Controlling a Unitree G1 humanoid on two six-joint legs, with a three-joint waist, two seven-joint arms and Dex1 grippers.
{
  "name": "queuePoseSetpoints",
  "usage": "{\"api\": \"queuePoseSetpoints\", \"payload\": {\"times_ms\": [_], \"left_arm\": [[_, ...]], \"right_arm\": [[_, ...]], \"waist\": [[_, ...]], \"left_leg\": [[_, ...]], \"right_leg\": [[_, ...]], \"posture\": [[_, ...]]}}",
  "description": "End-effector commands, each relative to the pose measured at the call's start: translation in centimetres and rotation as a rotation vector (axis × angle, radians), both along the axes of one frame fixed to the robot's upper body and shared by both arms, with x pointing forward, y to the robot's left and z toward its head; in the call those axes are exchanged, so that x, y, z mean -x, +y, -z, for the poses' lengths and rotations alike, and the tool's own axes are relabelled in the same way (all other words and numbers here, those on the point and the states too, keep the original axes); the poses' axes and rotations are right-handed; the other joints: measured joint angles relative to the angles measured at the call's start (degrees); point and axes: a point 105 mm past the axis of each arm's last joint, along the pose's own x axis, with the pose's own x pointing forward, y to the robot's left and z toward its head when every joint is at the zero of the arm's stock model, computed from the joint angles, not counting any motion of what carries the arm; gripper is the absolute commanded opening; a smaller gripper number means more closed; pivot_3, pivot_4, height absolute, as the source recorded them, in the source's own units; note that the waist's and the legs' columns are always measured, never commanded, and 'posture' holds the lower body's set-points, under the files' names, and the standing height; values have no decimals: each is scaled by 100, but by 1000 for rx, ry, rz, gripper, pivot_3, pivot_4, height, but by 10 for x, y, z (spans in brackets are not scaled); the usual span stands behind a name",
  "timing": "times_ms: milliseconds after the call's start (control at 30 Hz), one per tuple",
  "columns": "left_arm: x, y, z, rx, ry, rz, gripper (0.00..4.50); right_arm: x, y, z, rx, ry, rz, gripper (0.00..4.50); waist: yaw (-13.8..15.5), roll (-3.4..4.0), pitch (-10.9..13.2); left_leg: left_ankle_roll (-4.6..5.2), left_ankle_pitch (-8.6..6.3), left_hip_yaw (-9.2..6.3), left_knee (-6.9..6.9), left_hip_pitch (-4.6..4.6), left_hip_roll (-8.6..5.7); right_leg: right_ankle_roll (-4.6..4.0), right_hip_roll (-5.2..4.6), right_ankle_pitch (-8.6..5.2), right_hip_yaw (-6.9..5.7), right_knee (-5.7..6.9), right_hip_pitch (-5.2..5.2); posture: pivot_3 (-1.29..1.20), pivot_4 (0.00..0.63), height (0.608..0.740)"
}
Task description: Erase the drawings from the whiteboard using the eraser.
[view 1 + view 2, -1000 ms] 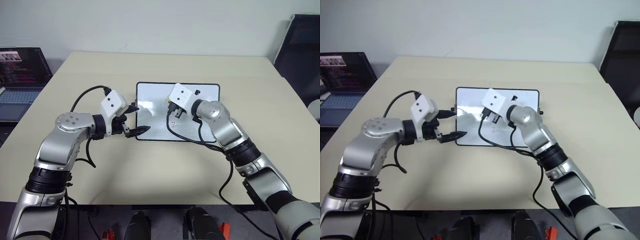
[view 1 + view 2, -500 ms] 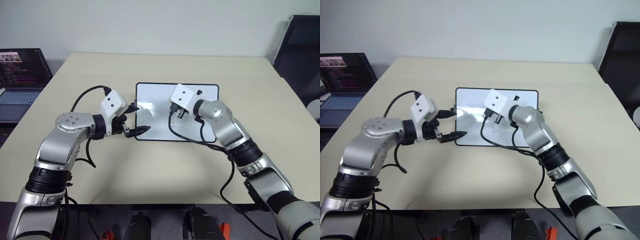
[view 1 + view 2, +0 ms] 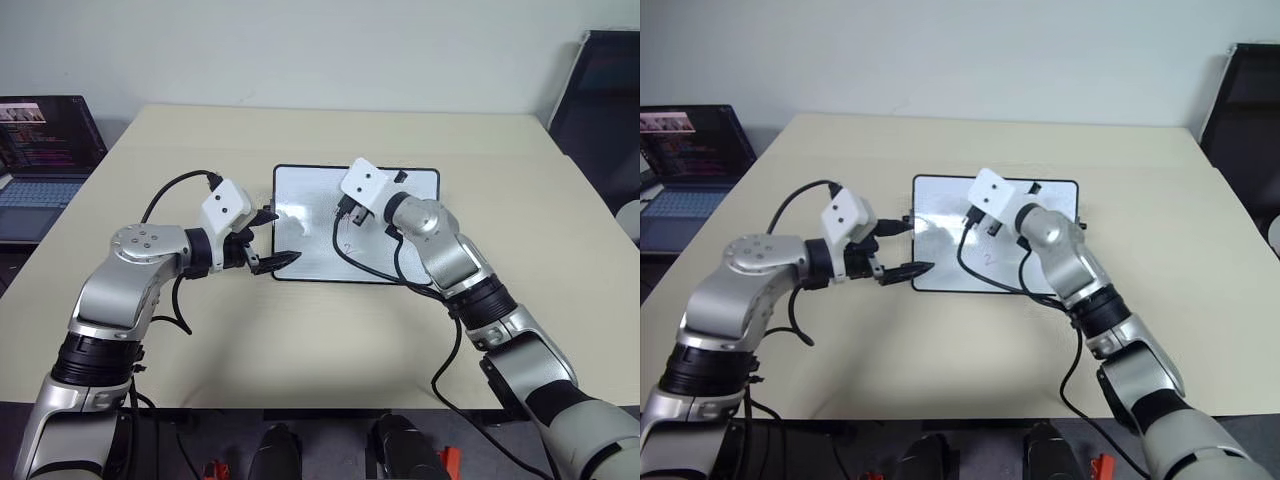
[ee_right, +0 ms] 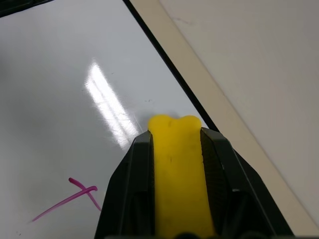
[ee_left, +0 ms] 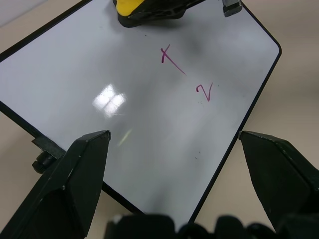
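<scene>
The right gripper [image 4: 177, 149], clamped on the yellow eraser [image 4: 177, 169], was at the whiteboard [image 3: 310, 255]; the left gripper [image 5: 174, 164] gaped empty. Next, probably wiping the plus [image 5: 169, 56] and "2" [image 5: 205, 91].

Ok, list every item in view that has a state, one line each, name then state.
whiteboard: propped at a slant on the table, a plus and a 2 still on it.
eraser: clamped in the right gripper, over the board.
left gripper: open, holding nothing, at the board's edge.
laptop: lid up, screen lit.
</scene>
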Motion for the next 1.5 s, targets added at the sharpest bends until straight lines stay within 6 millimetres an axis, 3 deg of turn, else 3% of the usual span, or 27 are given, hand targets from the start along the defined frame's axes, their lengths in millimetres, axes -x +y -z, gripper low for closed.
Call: {"api": "queuePoseSetpoints", "payload": {"times_ms": [33, 167, 333, 533, 733, 1267, 1500], "left_arm": [[1, 8, -12, 54, -28, -32, 4500], [3, 15, -12, 132, 9, -50, 4500], [11, 24, -11, 153, -9, -14, 4500], [14, 35, -5, 185, -4, -43, 4500], [14, 38, -6, 205, -7, -53, 4500], [16, 30, -15, 236, -37, -35, 4500], [16, 32, 1, 133, 0, -34, 4500]], "right_arm": [[3, -9, 7, -21, 55, 23, 966], [14, -11, -13, -162, 61, 6, 966], [45, -16, -30, -347, 137, -84, 966], [85, -39, -1, -406, 300, -92, 966], [105, -41, 19, -446, 386, -105, 966], [98, -36, 12, -458, 310, -115, 966], [92, -17, 4, -317, 185, -175, 966]], "waist": [[-6, 0, 0], [-6, 0, 1], [2, 1, 3], [32, 0, 3], [-2, -1, 4], [7, -1, 4], [-1, -2, 4]], "left_leg": [[0, 0, 0, -1, 2, 0], [0, 0, 0, 1, 1, 0], [0, 0, -1, -1, -14, 0], [-1, -2, -7, -12, -22, 2], [-1, -2, -2, -4, -19, 2], [-1, -2, -1, -6, -22, 2], [-1, -2, 0, -6, -21, 2]], "right_leg": [[-1, 0, -1, 0, 0, 0], [-21, 0, -12, 1, 3, -2], [-13, 0, -7, -1, 2, -14], [-10, -1, -19, -11, 0, -20], [-35, -1, -27, -3, 2, -23], [-34, -1, -27, -3, -4, -23], [-34, -1, -28, -2, -4, -25]], "posture": [[0, 150, 740], [0, 150, 740], [0, 150, 740], [0, 150, 740], [0, 150, 740], [0, 150, 740], [0, 150, 740]]}}
